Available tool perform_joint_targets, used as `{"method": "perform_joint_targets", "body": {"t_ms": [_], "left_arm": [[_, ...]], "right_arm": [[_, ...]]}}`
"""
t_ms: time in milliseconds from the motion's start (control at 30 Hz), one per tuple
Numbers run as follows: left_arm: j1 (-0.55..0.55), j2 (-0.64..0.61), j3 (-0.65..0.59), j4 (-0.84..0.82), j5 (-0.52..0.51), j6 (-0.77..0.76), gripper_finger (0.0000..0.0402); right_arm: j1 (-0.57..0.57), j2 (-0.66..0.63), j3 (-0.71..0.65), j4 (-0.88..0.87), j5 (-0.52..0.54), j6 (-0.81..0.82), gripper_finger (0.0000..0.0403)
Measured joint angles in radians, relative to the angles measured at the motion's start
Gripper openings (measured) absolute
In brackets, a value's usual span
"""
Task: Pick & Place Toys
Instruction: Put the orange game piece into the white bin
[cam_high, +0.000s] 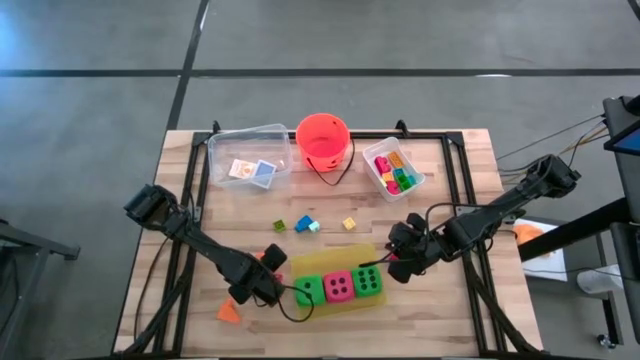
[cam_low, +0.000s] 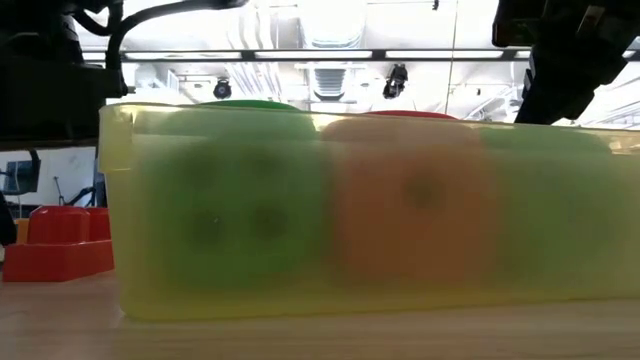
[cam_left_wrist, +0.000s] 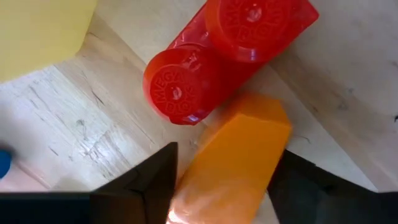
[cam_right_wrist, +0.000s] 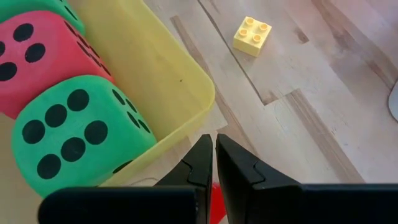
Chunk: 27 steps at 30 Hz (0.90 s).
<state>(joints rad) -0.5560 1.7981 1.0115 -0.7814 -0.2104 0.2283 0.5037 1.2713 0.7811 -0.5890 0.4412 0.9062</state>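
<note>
Two green foam dice (cam_high: 367, 282) (cam_high: 309, 291) and a pink one (cam_high: 338, 287) sit in the flat yellow tray (cam_high: 330, 262). Just off the tray's left end, an orange block (cam_left_wrist: 236, 162) lies on the table beside a red two-stud brick (cam_left_wrist: 211, 59). My left gripper (cam_high: 266, 274) points down over the block, one finger (cam_left_wrist: 152, 183) on each of its long sides. My right gripper (cam_right_wrist: 215, 158) hangs shut above the table at the tray's right corner, holding nothing. A red piece (cam_right_wrist: 215, 202) shows under its fingers, mostly hidden. My left gripper comes at the orange block from above, with its fingers along the block's two long sides (cam_left_wrist: 273, 155). No gap shows between fingers and block, and I cannot tell whether they touch it. The block lies on the table.
At the far edge stand the orange-red bucket (cam_high: 323, 140), a clear box with two cards (cam_high: 250, 160) and a clear box of bricks (cam_high: 393, 168). Small green (cam_high: 280, 226), blue (cam_high: 305, 224) and yellow (cam_high: 349, 224) bricks lie mid-table. An orange piece (cam_high: 228, 312) lies near the front left.
</note>
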Motion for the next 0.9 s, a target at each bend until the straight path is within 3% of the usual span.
{"method": "perform_joint_targets", "body": {"t_ms": [167,333,600,900], "left_arm": [[0.000,0.000,0.000,-0.005,-0.001,0.000,0.0132],[0.000,0.000,0.000,-0.005,0.009,-0.006,0.0134],[0.001,-0.009,0.018,-0.033,0.021,-0.144,0.0133],[-0.003,-0.143,0.023,-0.034,0.017,-0.347,0.0133]], "right_arm": [[0.000,0.000,0.000,0.001,0.001,-0.001,0.0020],[0.000,0.000,0.000,0.002,0.002,-0.001,0.0020],[0.000,0.000,0.000,0.002,0.004,-0.001,0.0020],[0.000,0.000,0.000,0.007,0.005,-0.049,0.0020]]}}
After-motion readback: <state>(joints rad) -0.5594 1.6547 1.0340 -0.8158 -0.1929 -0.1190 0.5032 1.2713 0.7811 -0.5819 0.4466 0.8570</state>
